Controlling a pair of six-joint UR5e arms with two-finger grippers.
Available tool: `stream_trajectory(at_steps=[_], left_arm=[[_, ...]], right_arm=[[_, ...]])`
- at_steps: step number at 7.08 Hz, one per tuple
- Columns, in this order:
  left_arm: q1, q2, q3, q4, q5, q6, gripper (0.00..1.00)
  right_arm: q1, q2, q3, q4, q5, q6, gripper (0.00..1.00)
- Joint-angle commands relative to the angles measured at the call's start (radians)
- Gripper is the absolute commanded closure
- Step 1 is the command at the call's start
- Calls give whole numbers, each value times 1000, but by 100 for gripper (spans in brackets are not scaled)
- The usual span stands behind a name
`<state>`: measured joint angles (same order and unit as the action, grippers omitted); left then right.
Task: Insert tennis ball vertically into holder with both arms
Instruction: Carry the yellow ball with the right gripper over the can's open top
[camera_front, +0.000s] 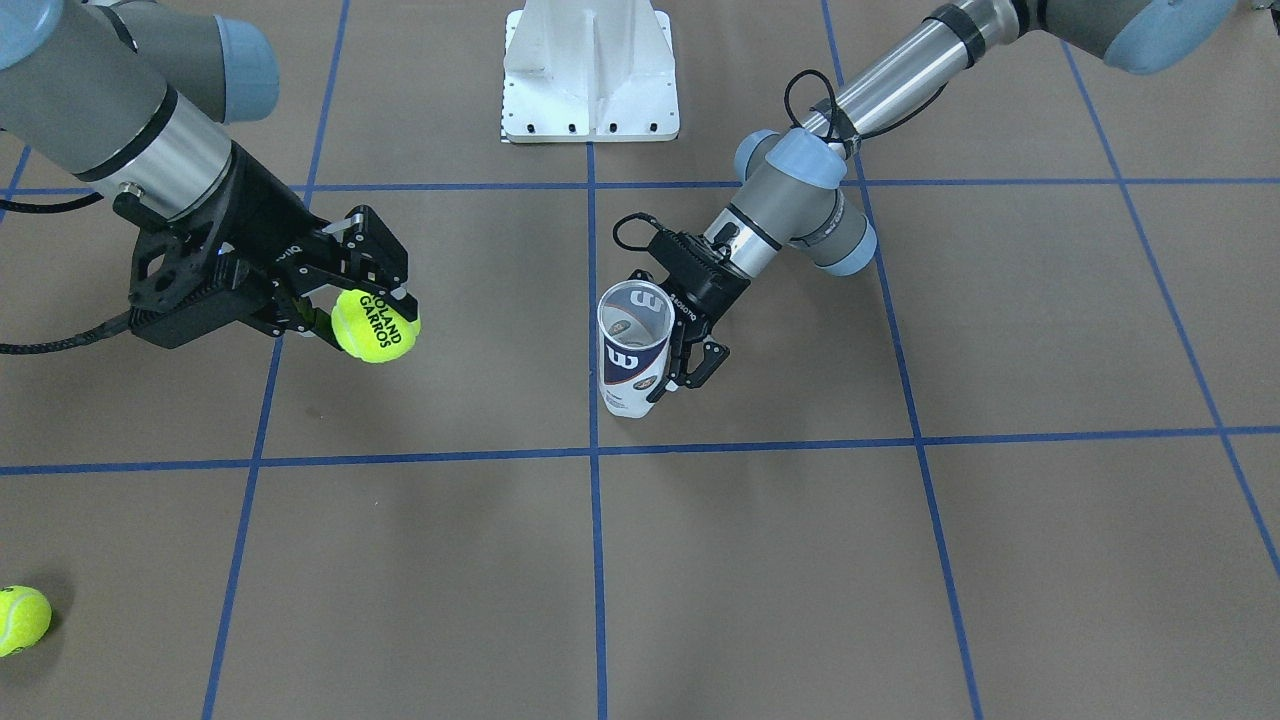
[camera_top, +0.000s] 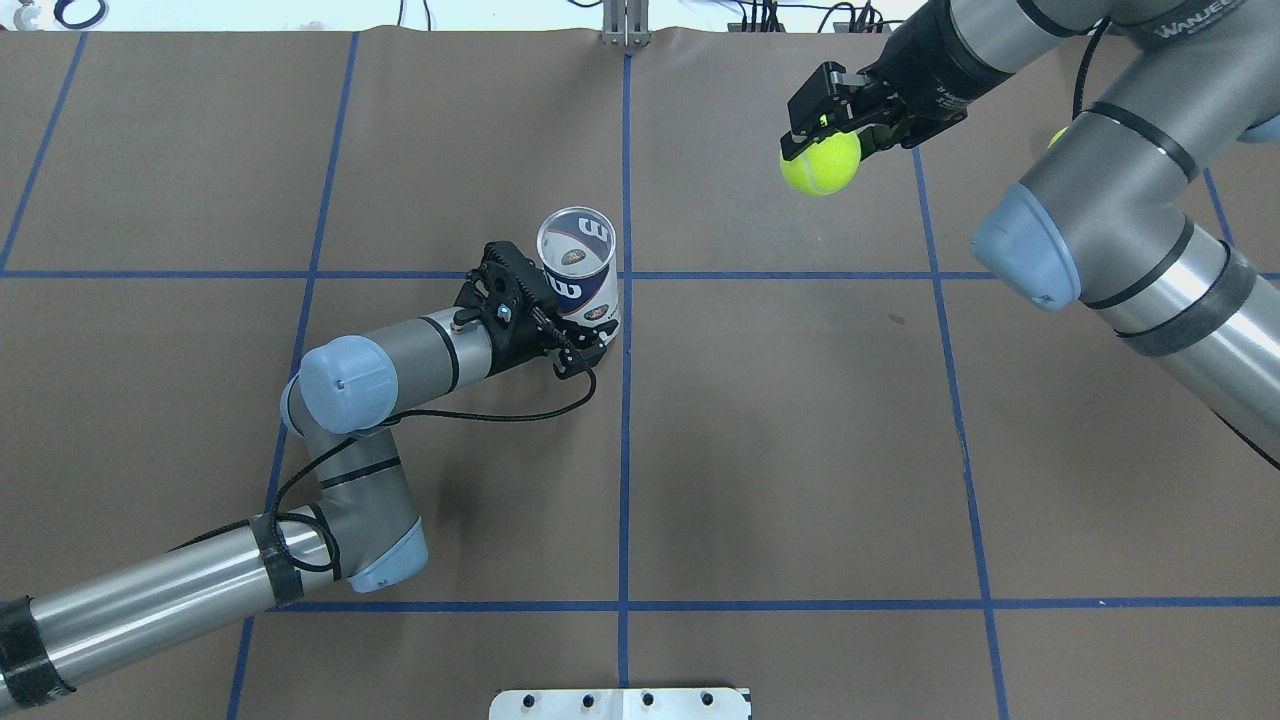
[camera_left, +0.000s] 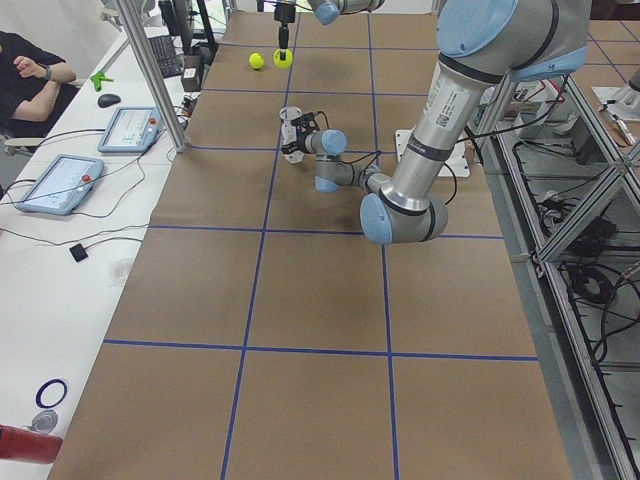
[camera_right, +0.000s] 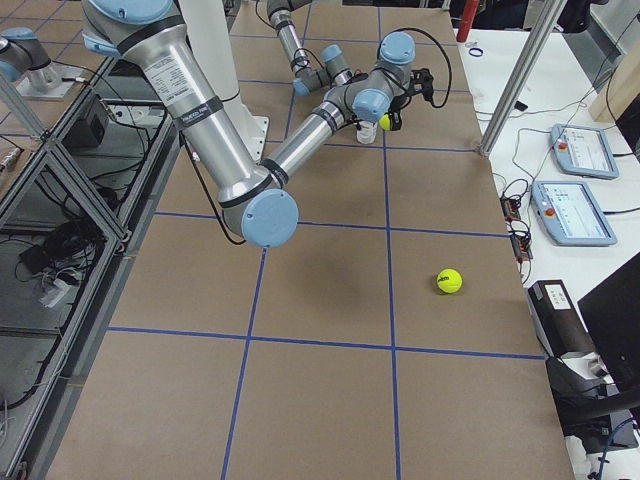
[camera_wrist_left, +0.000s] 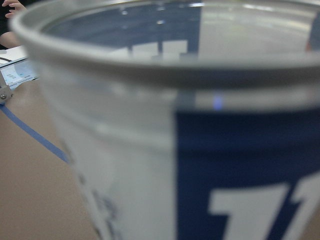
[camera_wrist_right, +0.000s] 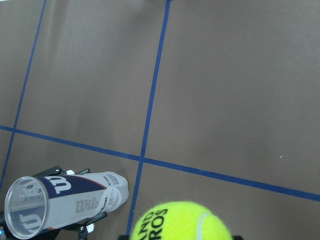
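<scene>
Tennis ball (camera_front: 375, 325) hangs in the air above the desk (camera_front: 760, 560), pinched on two opposite sides by the right jaws, which are closed in only as far as its width allows. Its black lettering faces the camera across the desk. The can (camera_front: 633, 350) is well apart from it, upright, with its base on the desk as far as the views tell. The left jaws are closing around its labelled wall from the side, below the silver rim, so the mouth is free. The coming move turns on one offset: seen from overhead, the can lies to the ball's left and somewhat nearer the robot's base, with a blue tape line between them, and the ball sits higher than the rim. The right arm (camera_top: 1100, 230) is the one that has to close that gap. The left arm (camera_top: 400, 360) is at the can and, in my judgement, needs only to hold it steady. The can's long axis runs straight up, open end to the ceiling and closed end down; its lean in the pictures looks like camera angle. The ball has no axis to line up, but it is about as wide as the mouth, so I judge it must be centred over the rim before it goes down. A second ball (camera_front: 20, 620) lies loose on the desk, far from both.
</scene>
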<state>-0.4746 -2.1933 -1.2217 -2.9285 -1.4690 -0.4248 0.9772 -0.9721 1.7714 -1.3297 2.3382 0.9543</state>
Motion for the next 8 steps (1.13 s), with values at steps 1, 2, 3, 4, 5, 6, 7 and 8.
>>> stream_trajectory(at_steps=[1, 2, 3, 4, 5, 6, 7, 8], left_arm=[[1, 0, 2, -1, 1, -2, 23], [1, 0, 1, -3, -1, -3, 23], [1, 0, 1, -4, -1, -3, 23], [1, -2, 1, -4, -1, -3, 23], [-1, -6, -2, -4, 1, -5, 23], [-1, -10, -2, -3, -1, -5, 23], [-1, -11, -2, -3, 1, -5, 23], [-1, -11, -2, -4, 1, -5, 23]], right_arm=[[-46, 102, -4, 0, -7, 119, 100], [-75, 148, -6, 0, -31, 167, 100], [-104, 182, -15, 0, -58, 210, 100], [-136, 226, -47, 0, -103, 224, 100], [-161, 269, -85, 0, -128, 239, 100], [-173, 279, -96, 0, -140, 241, 100], [-183, 280, -105, 0, -151, 241, 100], [-199, 279, -109, 0, -175, 241, 100]])
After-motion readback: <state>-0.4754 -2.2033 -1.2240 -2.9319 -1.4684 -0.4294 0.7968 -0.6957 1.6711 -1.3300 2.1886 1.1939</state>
